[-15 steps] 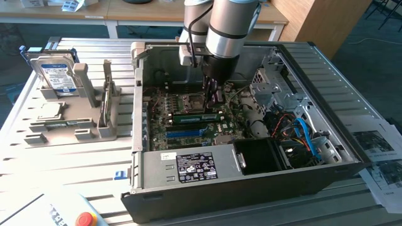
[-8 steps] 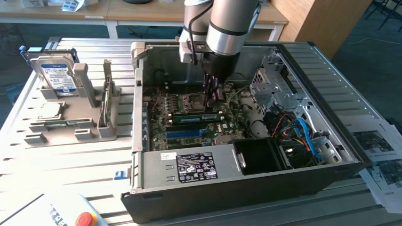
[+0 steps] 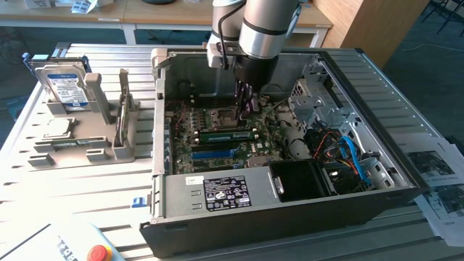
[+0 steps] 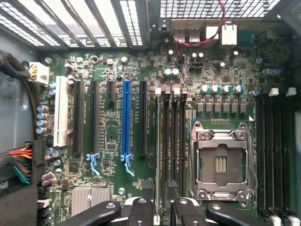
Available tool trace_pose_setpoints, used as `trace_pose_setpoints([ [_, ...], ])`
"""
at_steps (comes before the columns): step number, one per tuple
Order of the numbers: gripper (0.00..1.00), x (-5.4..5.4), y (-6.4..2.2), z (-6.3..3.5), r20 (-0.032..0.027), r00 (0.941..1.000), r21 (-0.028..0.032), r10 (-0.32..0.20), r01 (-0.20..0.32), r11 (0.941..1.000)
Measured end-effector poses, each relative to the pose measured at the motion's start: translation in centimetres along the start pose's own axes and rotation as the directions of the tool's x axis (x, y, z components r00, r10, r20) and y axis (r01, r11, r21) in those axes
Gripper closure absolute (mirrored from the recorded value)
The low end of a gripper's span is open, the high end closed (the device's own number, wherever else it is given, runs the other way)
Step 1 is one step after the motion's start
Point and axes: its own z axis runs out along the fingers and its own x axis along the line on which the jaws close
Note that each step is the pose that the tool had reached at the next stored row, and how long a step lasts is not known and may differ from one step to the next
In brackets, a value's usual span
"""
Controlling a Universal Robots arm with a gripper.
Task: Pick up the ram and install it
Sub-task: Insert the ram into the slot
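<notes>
Ram (image 3: 225, 135) stands on edge in a memory slot beside the processor socket (image 4: 221, 162), inside the computer case (image 3: 290, 217); pick-up and placing are, by my judgement, done. You have the gripper (image 3: 246, 109) poised just above it, jaws parted, holding nothing; whether the ram is pressed fully home cannot be told, so seating is not yet confirmed.

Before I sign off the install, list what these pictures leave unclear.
- Exterior view: whether the ram is seated in its slot, too small.
- Wrist view: most of the hand, cut off by the edge.
- Exterior view: the hard drive label text, too small.
</notes>
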Motion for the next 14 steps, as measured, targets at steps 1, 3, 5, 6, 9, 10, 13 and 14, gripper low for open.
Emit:
trace_pose_setpoints([
  [1,0.75,0.0,0.01,-0.09,0.0000,1.0000,0.0000,0.000,0.000,1.0000],
  [3,0.75,0.0,0.02,-0.29,0.0000,1.0000,0.0001,0.000,0.000,1.0000],
  [5,0.75,0.0,0.03,-0.52,-0.0001,1.0000,0.0001,0.000,0.000,1.0000],
  [6,0.75,0.0,0.03,-0.59,-0.0001,1.0000,0.0002,0.000,0.000,1.0000],
  [9,0.75,0.0,0.05,-0.82,0.0000,1.0000,0.0002,0.000,0.000,1.0000],
  [10,0.75,0.0,0.05,-0.96,0.0000,1.0000,0.0002,0.000,0.000,1.0000],
  [13,0.75,0.1,0.08,-1.40,0.0000,1.0000,0.0002,0.000,0.000,1.0000],
  [14,0.75,0.1,0.09,-1.57,-0.0001,1.0000,0.0002,0.000,0.000,1.0000],
])
